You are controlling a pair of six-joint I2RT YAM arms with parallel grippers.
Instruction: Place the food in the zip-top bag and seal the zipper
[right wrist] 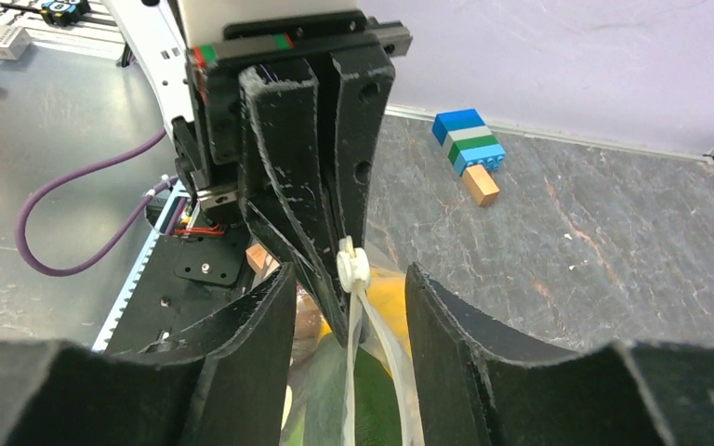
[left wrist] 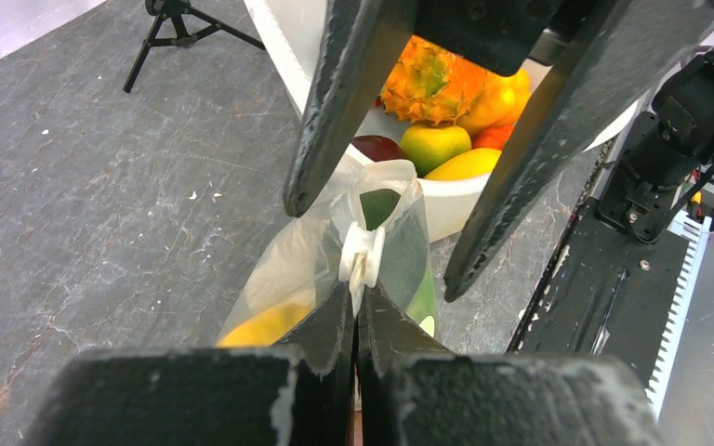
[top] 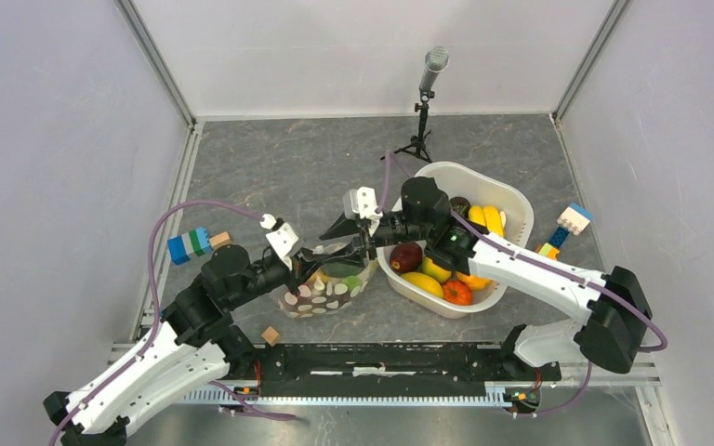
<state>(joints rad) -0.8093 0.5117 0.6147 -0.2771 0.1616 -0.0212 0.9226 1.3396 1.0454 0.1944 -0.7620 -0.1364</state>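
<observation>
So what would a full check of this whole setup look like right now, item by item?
Surface: grey stone-look table, a few white specks.
Job's things: zip-top bag holds green and yellow food; more fruit sits in the white basket.
Clutter: building blocks, wooden cube, microphone on tripod.
Grippers: left gripper shut on the bag's edge at the zipper slider; right gripper open, straddling it.
Cables: purple cables loop from both arms.
Surroundings: pale walls, metal frame.
</observation>
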